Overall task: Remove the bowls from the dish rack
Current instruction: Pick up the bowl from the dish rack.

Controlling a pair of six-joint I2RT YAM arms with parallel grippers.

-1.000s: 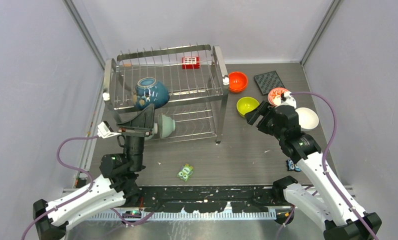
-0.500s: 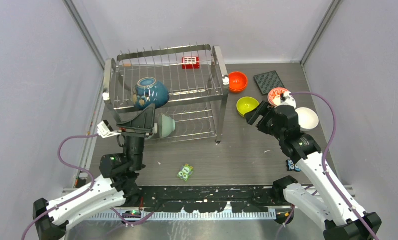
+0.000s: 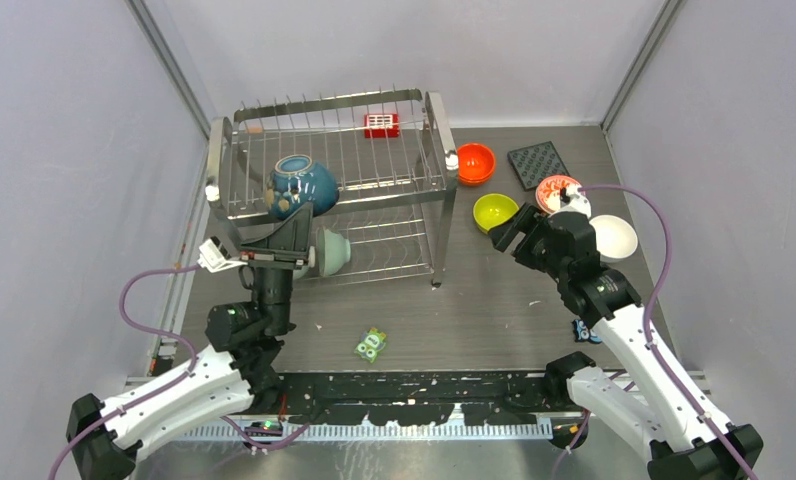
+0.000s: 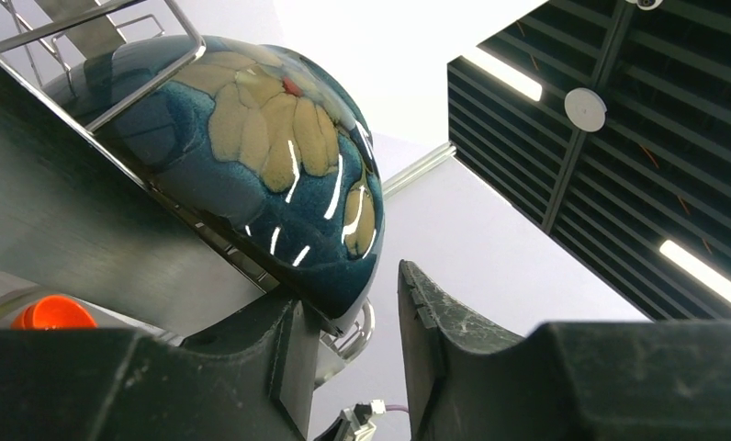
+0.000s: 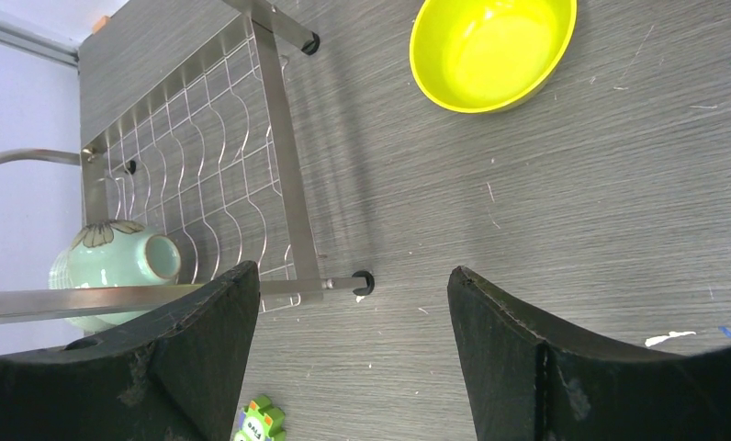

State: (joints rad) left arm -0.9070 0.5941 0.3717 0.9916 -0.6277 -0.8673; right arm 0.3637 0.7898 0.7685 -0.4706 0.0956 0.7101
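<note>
A dark teal-blue bowl with a beige flower lies on its side on the upper tier of the steel dish rack. My left gripper reaches up from below. In the left wrist view the teal-blue bowl has its rim between the jaws of the left gripper. One finger touches the bowl and the other stands apart, but the gripper is closing. A pale green bowl lies on the lower tier. My right gripper hangs open and empty over the table by the yellow-green bowl.
On the table right of the rack are an orange bowl, a flowered white bowl, a plain white bowl and a dark square mat. A small green toy lies in front of the rack. Grey walls close in both sides.
The left jaws have narrowed around the teal-blue bowl's rim and the left arm has shifted slightly. The right arm has not moved.
</note>
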